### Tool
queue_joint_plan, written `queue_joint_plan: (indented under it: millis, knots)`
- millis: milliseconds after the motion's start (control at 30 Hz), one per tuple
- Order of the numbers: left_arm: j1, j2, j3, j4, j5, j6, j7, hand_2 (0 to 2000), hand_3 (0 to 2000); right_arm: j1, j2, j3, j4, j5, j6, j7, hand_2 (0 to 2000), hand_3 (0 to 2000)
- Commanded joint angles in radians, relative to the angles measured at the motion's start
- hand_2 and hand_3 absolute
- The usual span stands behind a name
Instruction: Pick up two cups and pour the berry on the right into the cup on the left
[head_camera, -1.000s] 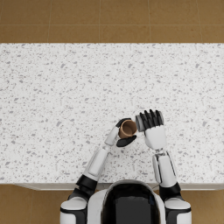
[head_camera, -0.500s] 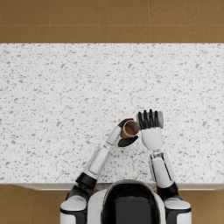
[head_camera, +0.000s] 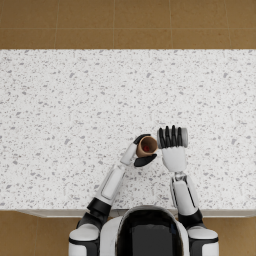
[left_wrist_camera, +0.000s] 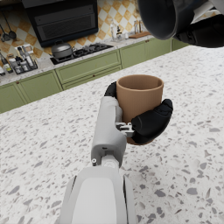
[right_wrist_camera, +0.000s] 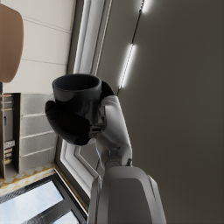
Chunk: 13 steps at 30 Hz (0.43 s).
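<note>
My left hand (head_camera: 141, 154) grips a brown cup (head_camera: 147, 146) upright just above the counter; its inside looks empty in the left wrist view (left_wrist_camera: 139, 98). My right hand (head_camera: 172, 139) holds a dark grey cup (head_camera: 184, 136) right beside it, tipped on its side with the mouth towards the brown cup. From the left wrist the grey cup (left_wrist_camera: 166, 17) hangs above and just beyond the brown one, gripped by the right hand (left_wrist_camera: 205, 33). The right wrist view shows the grey cup (right_wrist_camera: 76, 92), the right hand (right_wrist_camera: 72, 122) and the brown cup's edge (right_wrist_camera: 8, 43). No berry shows.
The speckled white counter (head_camera: 75, 110) stretches wide to both sides and beyond the hands; its front edge (head_camera: 50, 212) lies close to my body. Brown floor lies past the far edge. Green kitchen cabinets and a stove (left_wrist_camera: 78, 52) stand in the background.
The right hand has rolled slightly, so the grey cup's end now shows on its right side. The left hand and the brown cup have stayed in place.
</note>
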<state>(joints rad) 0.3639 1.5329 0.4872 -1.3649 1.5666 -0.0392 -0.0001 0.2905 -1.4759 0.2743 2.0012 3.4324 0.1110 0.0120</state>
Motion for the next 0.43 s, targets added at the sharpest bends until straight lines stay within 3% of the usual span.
queue_joint_plan:
  millis: [33,433]
  knots:
    - [-0.003,-0.001,-0.002,-0.004,0.000,0.000,0.000,2000,1280,-0.002,0.000,-0.001,0.001,0.000,0.000,0.000,2000,1280]
    - [-0.008,-0.002,-0.007,-0.014,0.000,-0.001,0.000,2000,1280,-0.006,0.001,-0.004,0.003,0.000,0.000,0.000,2000,1280]
